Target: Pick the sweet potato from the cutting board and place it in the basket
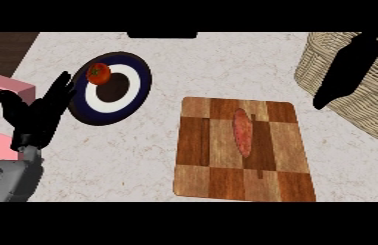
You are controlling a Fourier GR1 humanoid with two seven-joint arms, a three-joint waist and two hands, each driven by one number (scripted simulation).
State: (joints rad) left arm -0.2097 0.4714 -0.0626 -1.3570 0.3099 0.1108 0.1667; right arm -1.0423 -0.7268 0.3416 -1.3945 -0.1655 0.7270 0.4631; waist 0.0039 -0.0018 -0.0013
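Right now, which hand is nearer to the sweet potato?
Right. The right hand hangs up-right of the sweet potato, over the basket. The left hand rests farther away, beyond the plate.

A pale, speckled stone-like counter [148, 159] fills nearly the whole view. At the top left corner a strip of dark brown surface [16, 49] borders it, perhaps wood, though too little shows to tell. A pink block [16, 89] sits at the left edge, partly cut off.
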